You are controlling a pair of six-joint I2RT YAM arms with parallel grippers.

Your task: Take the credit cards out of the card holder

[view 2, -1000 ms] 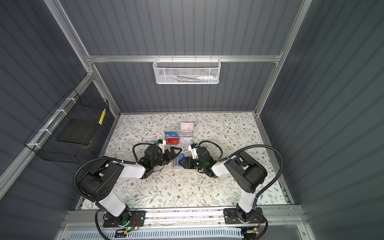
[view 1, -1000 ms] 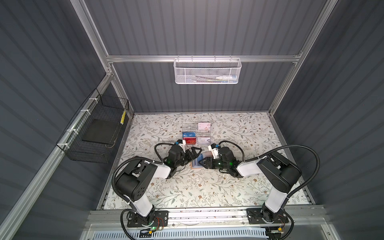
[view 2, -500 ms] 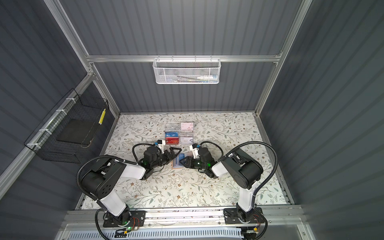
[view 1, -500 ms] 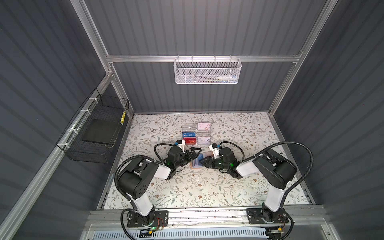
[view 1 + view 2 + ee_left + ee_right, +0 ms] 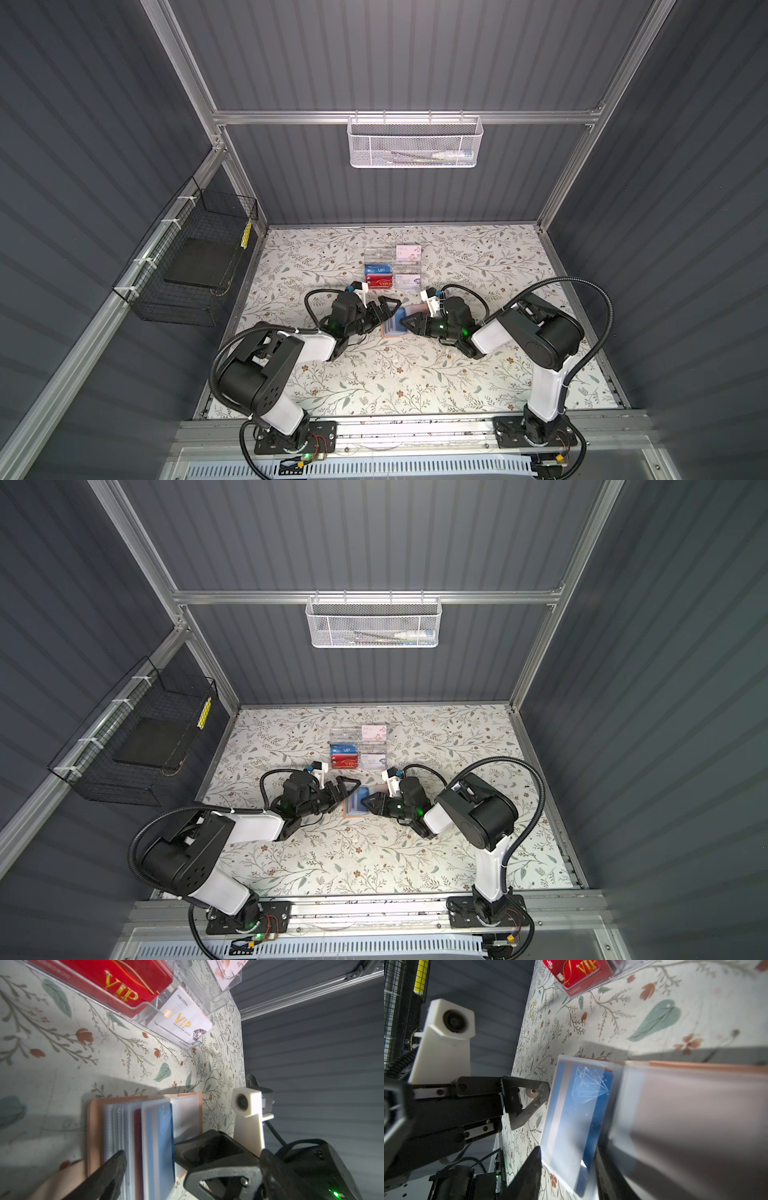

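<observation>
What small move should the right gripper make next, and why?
Probably close the right gripper onto the edge of the blue card: the card lies between the jaws, but no firm pinch shows. The left gripper stands open beside the card holder, so nothing else holds the card.
</observation>
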